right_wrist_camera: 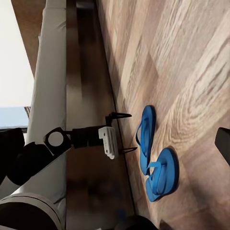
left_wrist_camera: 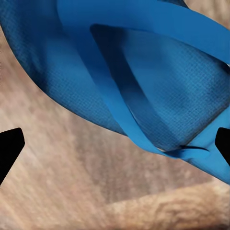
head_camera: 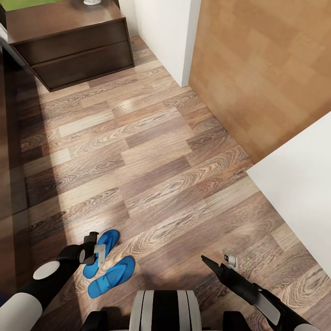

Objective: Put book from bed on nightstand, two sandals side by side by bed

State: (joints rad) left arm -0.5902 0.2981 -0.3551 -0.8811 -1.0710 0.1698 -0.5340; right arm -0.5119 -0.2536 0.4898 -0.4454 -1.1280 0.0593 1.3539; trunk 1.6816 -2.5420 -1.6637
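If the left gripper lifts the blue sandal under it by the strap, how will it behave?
Sandal looks thin and flat, so probably light and somewhat floppy, dangling from the narrow strap. Its textured sole likely resists sliding. Left gripper is open above it.

Even, fairly bright rendered light. In the head view, pale sheen patches lie on the plank floor (head_camera: 151,151), strongest in the middle; a dark shadow band runs along the left edge beside the bed frame (head_camera: 9,138). The nightstand (head_camera: 73,46) front is dim. Soft shadows rim the sandals (head_camera: 108,269). The left wrist view is smeared by closeness, the floor grain blurred; the right wrist view is sharper.
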